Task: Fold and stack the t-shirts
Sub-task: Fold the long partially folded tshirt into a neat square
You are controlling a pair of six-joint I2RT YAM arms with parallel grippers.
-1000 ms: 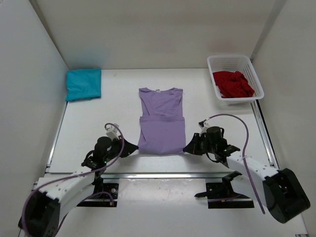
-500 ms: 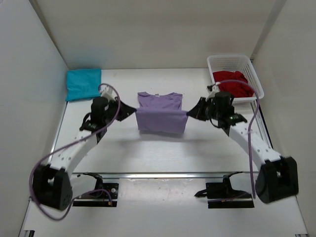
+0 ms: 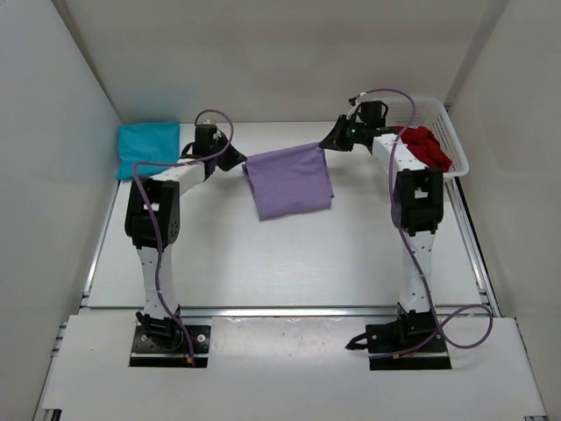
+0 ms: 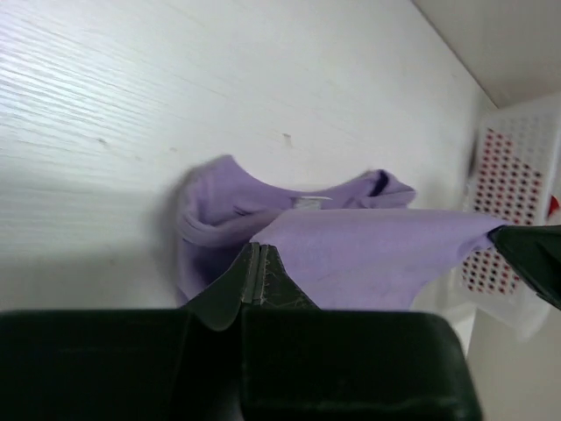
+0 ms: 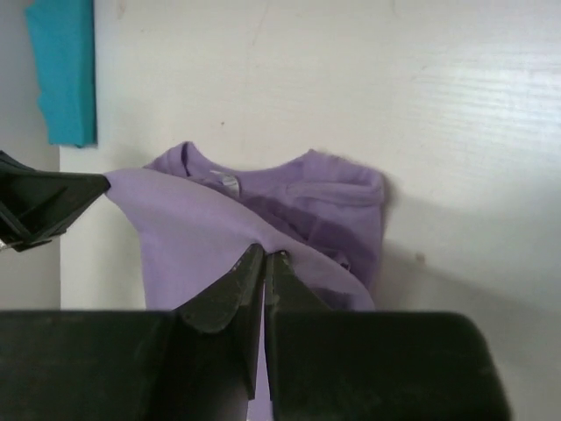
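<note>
Left jaws, pressed together, pinch one corner of the purple shirt (image 3: 289, 180); right jaws, likewise closed, pinch the other. The cloth stretches between them, collar end on the surface (image 3: 263, 263) below. Outside the left jaws lies the teal shirt (image 3: 147, 149); outside the right, the red shirt (image 3: 425, 147) in the basket (image 3: 458, 143).

lavender t-shirt (image 3: 289, 180), half-folded, hem aloft

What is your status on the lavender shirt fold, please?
Left gripper and right gripper both shut on lavender shirt, hem corners raised over the collar. Teal shirt folded, far left. Nothing blocking the fold.
</note>
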